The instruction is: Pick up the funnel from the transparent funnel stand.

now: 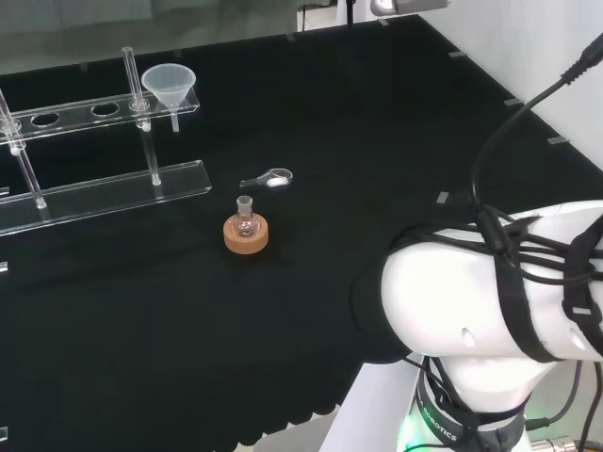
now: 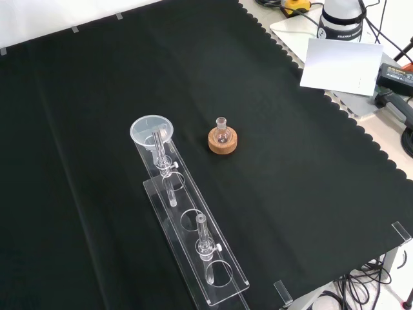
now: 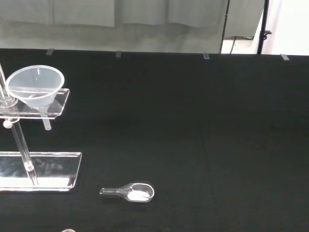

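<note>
- Sitting in the end hole of the clear stand [image 1: 104, 184], at its right end in the head view, the funnel [image 1: 169, 84] rests upright.
- A small flask [image 1: 246, 218] on a cork ring [image 1: 246, 235] stands near the stand on the table [image 1: 311, 122].
- A clear scoop [image 1: 268, 178] lies just beyond the flask.
- Whether the hand is open or closed cannot be told.

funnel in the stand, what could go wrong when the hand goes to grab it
The funnel sits in the end hole of the clear stand, right beside an upright rod; fingers closing there might hit the rod or shift the stand. Its stem hangs through the hole, so a sideways pull could snag. The spoon and flask lie nearby.
</note>
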